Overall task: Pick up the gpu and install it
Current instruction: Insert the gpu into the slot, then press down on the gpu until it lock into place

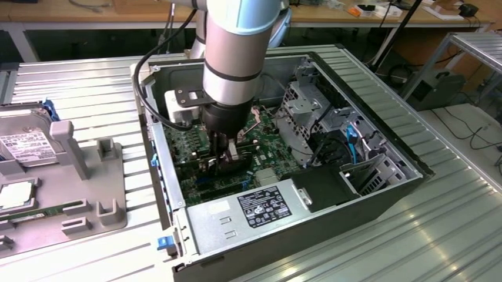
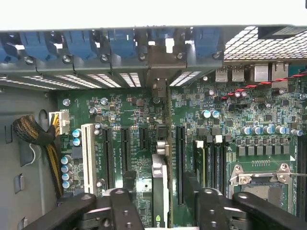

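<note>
The gpu [image 2: 160,191] stands on edge in a motherboard [image 2: 129,105] slot, seen edge-on in the wrist view. Its silver bracket [image 2: 159,89] meets the case's rear wall. My gripper [image 2: 160,213] straddles the card from above, and its black fingers [image 2: 117,211] stand apart with a gap on each side of the card, so it is open. In the exterior view the arm reaches straight down into the open computer case [image 1: 377,129]. There the gripper [image 1: 227,154] sits over the dark card [image 1: 237,162] in the middle of the board.
Inside the case are a power supply [image 1: 251,211], a metal drive cage [image 1: 314,111] and black cables [image 1: 325,147]. A CPU socket [image 2: 259,177] and a braided cable bundle [image 2: 33,132] flank the slots. A grey fixture [image 1: 79,194] with a hard drive [image 1: 23,144] lies at the exterior view's left.
</note>
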